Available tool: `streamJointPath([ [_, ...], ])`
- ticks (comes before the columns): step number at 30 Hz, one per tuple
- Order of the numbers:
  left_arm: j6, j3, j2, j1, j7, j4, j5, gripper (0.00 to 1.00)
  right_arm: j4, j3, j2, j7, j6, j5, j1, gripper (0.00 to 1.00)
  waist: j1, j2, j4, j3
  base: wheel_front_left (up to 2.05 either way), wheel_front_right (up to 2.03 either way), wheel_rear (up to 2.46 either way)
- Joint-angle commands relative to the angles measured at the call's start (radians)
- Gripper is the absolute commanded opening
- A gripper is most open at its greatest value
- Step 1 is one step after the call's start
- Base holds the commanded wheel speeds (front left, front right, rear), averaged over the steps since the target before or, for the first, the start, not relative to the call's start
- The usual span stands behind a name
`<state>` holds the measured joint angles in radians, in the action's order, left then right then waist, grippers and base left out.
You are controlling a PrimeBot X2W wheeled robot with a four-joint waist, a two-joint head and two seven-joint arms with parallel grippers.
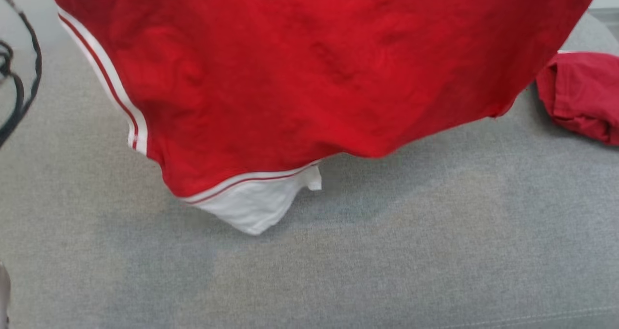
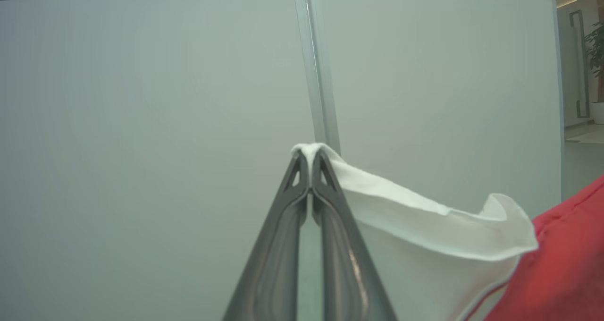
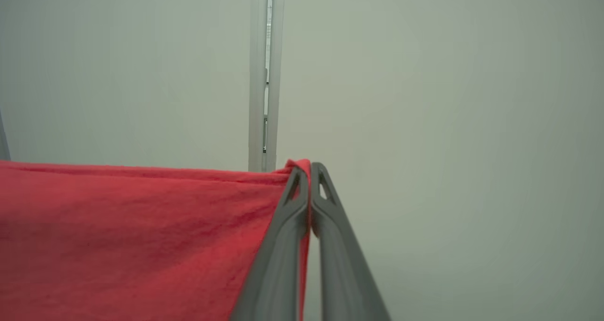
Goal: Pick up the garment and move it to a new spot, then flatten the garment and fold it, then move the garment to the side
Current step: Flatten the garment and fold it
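1. Red garment (image 1: 309, 72): white trim with a thin red stripe. It hangs spread in the air above the grey fabric surface (image 1: 435, 251). Its lowest white corner may touch the surface; blur prevents certainty.
2. Left gripper (image 2: 310, 158): fingers pinched together on a white edge of the garment.
3. Right gripper (image 3: 310, 170): fingers clamped on a red edge, the cloth stretched taut from it.
4. Second red cloth (image 1: 580, 97): crumpled, lying on the surface at the right, apart from the hanging garment.
5. Black cable (image 1: 19, 87): looped at the left edge.
6. Pale wall panels (image 2: 141, 122): behind both grippers.
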<state>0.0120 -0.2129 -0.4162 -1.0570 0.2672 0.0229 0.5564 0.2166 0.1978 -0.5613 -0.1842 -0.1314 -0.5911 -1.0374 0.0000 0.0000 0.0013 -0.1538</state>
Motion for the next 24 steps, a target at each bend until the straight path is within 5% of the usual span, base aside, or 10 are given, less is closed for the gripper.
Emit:
streamJointPath([
  [1,0.013,-0.020,0.000,-0.058,0.025,-0.048,-0.009,0.00,0.030,0.019,0.017,-0.013,0.002,0.015,-0.047,0.00,0.0000,0.0000,-0.005,-0.068,0.00,0.00,0.00],
  [7,0.056,-0.126,0.018,-0.342,-0.042,-0.295,-0.162,0.00,0.226,0.093,0.095,0.024,0.002,0.132,-0.283,0.00,0.0000,0.0000,-0.009,-0.248,0.00,0.00,0.00],
  [15,0.018,-0.193,0.055,-0.720,-0.501,-0.601,-0.396,0.00,0.496,0.050,0.201,0.307,0.002,0.355,-0.635,0.00,0.0000,0.0000,-0.016,-0.501,0.00,0.00,0.00],
  [20,-0.029,-0.146,0.067,-0.745,-0.531,-0.515,-0.427,0.00,0.611,0.026,0.236,0.423,0.002,0.464,-0.731,0.00,0.0000,0.0000,-0.003,-0.629,0.00,0.00,0.00],
  [24,-0.010,-0.076,0.088,-0.587,-0.531,-0.421,-0.389,0.00,0.683,0.023,0.257,0.446,0.002,0.499,-0.675,0.00,0.0000,0.0000,0.018,-0.675,0.00,0.00,0.00],
])
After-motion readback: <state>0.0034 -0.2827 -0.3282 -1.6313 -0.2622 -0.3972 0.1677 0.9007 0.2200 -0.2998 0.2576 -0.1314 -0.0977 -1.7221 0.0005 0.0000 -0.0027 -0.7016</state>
